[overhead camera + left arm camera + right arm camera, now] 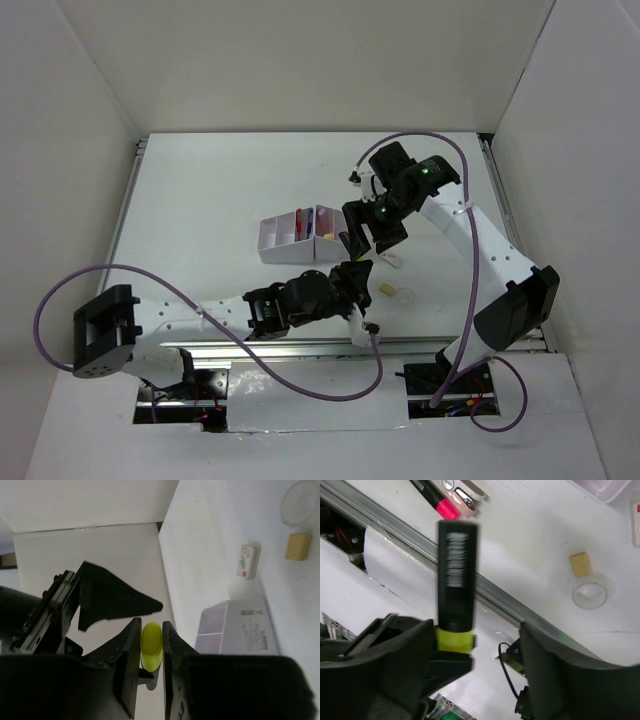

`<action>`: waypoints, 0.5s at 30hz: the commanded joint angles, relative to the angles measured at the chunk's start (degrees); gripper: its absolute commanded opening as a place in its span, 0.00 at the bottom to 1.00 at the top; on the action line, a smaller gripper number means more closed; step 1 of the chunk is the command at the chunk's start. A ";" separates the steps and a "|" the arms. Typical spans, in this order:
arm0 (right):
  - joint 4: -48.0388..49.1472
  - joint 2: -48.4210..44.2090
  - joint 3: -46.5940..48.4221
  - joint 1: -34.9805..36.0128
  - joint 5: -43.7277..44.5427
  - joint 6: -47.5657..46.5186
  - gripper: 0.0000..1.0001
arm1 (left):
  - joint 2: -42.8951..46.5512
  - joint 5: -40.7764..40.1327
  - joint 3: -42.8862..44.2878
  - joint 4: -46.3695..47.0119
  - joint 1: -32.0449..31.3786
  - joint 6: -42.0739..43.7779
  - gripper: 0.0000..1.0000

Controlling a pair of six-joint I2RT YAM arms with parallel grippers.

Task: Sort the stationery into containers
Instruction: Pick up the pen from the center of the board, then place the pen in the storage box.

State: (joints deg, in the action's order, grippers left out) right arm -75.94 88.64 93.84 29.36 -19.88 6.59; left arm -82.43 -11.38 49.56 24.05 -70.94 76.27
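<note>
My left gripper (151,626) is shut on the yellow end of the black-yellow highlighter (151,645). The right wrist view shows its black barrel (456,570) standing between the wide-open fingers of my right gripper (475,630), which do not touch it. In the top view both grippers meet just right of the white organiser (283,240), left (357,271) below right (364,238). A black-pink highlighter (437,500) lies by the table's front rail. On the table are a tan eraser (580,563), a clear tape ring (590,594) and a pink-and-white eraser (248,561).
The organiser (240,627) has some items in its compartments (305,222). The tan eraser (385,289) and tape ring (403,295) lie right of the grippers. The metal front rail (530,615) runs along the near edge. White walls enclose the table.
</note>
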 commanded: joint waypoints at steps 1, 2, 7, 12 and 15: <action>0.52 -2.07 1.96 -3.24 2.81 -1.93 0.78 | 7.53 3.55 0.62 -5.21 -1.74 -7.08 0.00; 1.40 -1.89 3.00 -4.74 3.52 -1.93 0.81 | 8.42 3.55 1.58 -6.55 -1.92 -11.80 0.00; 6.15 -0.57 9.43 -17.41 3.10 -1.58 0.88 | 14.92 9.25 11.51 -21.84 2.36 -37.99 0.00; 14.84 -5.48 6.37 -26.37 -1.56 -1.14 0.88 | 20.29 21.90 13.64 -22.22 22.56 -64.99 0.00; 21.52 -11.46 -2.76 -25.85 -0.08 -2.72 0.88 | 21.79 28.86 11.35 -19.84 39.94 -72.47 0.00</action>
State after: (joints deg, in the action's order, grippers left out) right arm -61.76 83.26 96.40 2.26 -18.87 5.19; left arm -61.73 8.16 62.11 3.20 -41.04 20.93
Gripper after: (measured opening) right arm 0.881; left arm 0.308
